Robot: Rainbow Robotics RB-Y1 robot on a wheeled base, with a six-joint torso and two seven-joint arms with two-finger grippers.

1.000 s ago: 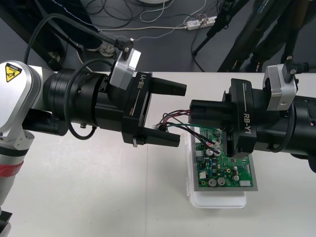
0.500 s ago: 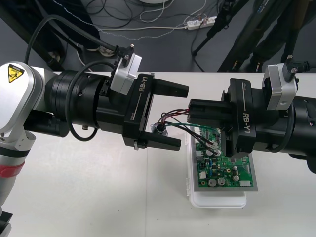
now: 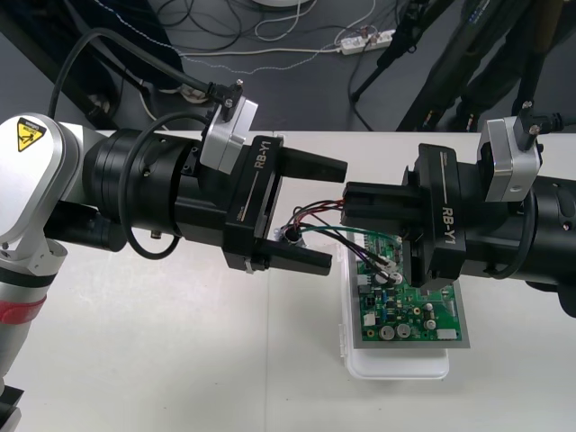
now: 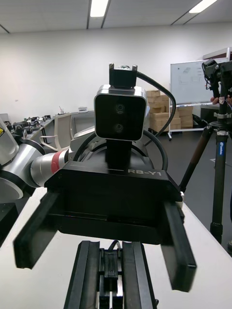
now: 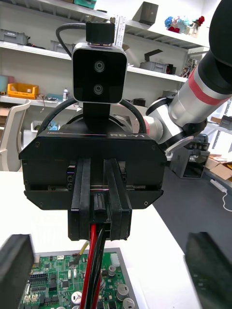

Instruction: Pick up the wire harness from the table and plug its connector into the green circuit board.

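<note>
Two robot arms are seen meeting above a pale desk point(image 3: 135, 360). The right pincer point(image 3: 351, 205) is closed on the black plug end of the wire harness point(image 3: 310, 218), which is held in the air over the far left corner of the green circuit board point(image 3: 405, 306). The board is mounted on a white base point(image 3: 396, 364). From the clamped plug, red and black wires are looped towards the left pincer point(image 3: 315, 213), whose fingers are spread wide apart. The harness's round metal socket point(image 3: 290, 234) is seen hanging between those spread fingers.
</note>
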